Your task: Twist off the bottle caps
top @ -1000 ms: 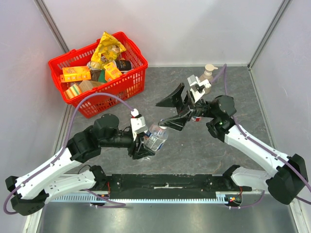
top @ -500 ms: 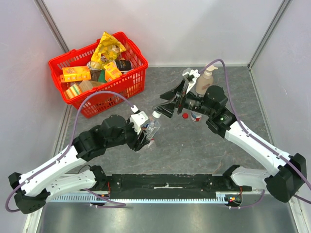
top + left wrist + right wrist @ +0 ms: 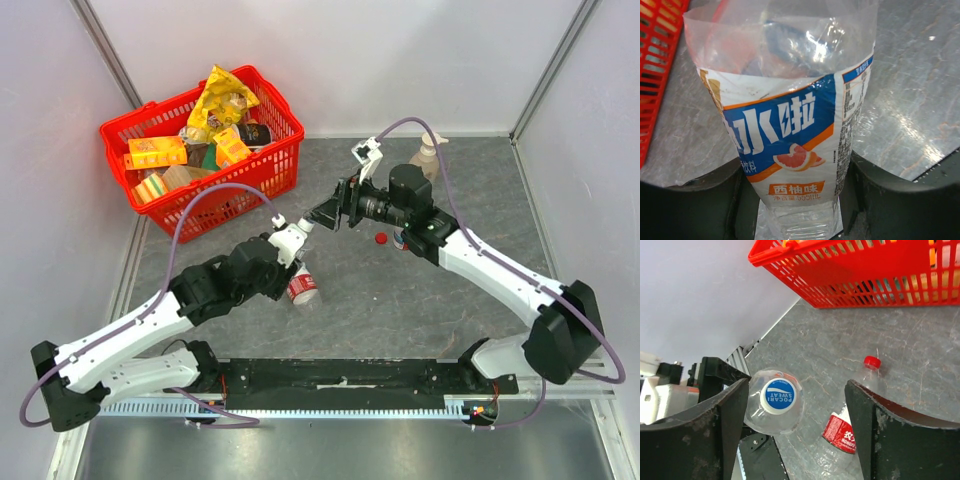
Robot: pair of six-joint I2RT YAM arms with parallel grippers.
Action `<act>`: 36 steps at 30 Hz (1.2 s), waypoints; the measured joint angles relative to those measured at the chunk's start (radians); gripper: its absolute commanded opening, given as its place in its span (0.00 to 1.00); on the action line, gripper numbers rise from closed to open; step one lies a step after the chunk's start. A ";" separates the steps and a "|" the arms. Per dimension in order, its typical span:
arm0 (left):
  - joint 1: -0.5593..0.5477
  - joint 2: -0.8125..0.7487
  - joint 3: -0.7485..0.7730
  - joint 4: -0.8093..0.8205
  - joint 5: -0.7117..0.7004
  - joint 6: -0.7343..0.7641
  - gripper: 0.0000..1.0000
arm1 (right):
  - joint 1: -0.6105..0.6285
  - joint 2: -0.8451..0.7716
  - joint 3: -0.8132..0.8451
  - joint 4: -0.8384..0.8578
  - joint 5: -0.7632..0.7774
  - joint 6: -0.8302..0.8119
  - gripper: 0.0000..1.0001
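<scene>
the red basket (image 3: pixel 240 190) holds snack packets and boxes. the left gripper (image 3: pixel 800 195) has its fingers clamped on a clear bottle (image 3: pixel 790 125), whose blue-white cap (image 3: pixel 777 396) faces the right gripper (image 3: pixel 796 405), fingers apart. a second bottle (image 3: pixel 842 432), red-capped, lies on the table (image 3: pixel 350 300). i cannot tell what the bottles contain.

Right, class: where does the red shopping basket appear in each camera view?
Top external: red shopping basket at upper left, near the corner.
Left wrist: its mesh at the left edge.
Right wrist: across the top.
Shared landmark: the grey tabletop beneath it.
</scene>
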 measured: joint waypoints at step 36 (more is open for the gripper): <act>0.000 0.045 -0.003 -0.010 -0.079 0.000 0.04 | 0.022 0.139 0.013 0.098 -0.099 0.159 0.49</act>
